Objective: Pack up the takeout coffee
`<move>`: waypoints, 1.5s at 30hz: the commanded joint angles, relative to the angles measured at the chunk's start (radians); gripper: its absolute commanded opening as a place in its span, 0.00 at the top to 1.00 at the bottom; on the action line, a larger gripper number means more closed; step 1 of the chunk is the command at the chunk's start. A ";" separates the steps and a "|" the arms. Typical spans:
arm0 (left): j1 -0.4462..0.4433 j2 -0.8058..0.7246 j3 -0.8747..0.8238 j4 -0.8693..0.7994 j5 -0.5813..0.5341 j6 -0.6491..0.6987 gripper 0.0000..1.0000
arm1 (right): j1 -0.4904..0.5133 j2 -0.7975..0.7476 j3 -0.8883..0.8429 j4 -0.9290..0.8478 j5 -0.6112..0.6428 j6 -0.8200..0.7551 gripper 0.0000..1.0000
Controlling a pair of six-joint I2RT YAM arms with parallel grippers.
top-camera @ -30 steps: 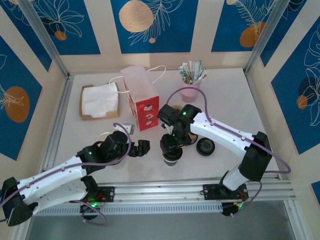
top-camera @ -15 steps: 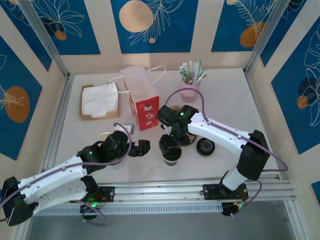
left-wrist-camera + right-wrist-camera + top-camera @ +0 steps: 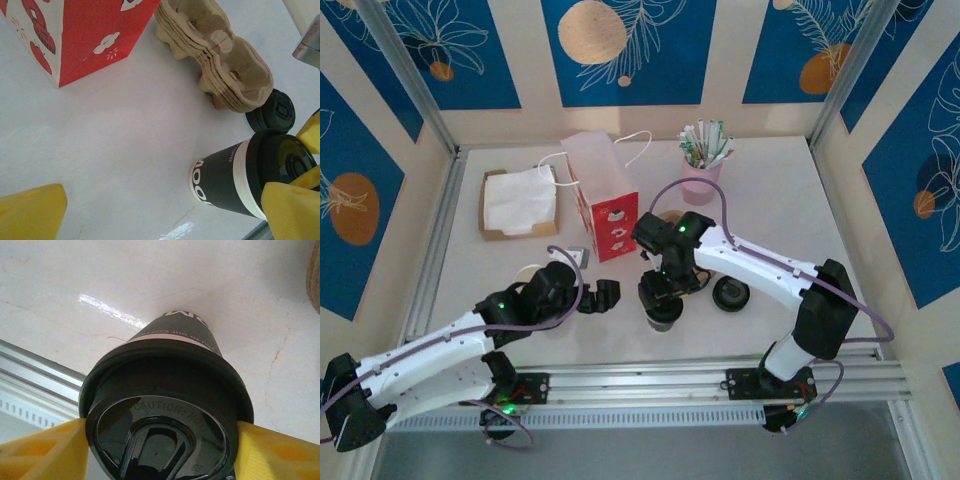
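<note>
Left of centre, the left end effector hangs wide open and holds nothing, just below the red-and-white bag. Just right of it, low centre, the right end effector clamps the takeout coffee at its lid. It's lidded and gripped, but not yet bagged.
</note>
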 commanded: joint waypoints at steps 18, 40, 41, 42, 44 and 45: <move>0.011 -0.002 -0.001 0.007 0.012 0.004 0.00 | 0.022 0.017 0.058 -0.052 0.026 -0.004 0.32; 0.011 -0.001 -0.006 0.009 0.012 0.005 0.00 | 0.033 0.058 0.052 -0.050 0.023 -0.008 0.32; 0.011 -0.002 -0.008 0.010 0.012 0.002 0.00 | 0.034 0.058 0.053 -0.055 0.029 -0.007 0.32; 0.011 -0.003 -0.010 0.011 0.013 0.002 0.00 | 0.034 0.057 0.054 -0.059 0.035 -0.007 0.32; 0.011 -0.001 -0.009 0.013 0.013 0.001 0.00 | 0.034 0.053 0.060 -0.066 0.043 -0.005 0.32; 0.012 0.000 -0.009 0.012 0.013 0.001 0.00 | 0.035 0.051 0.066 -0.070 0.047 -0.003 0.32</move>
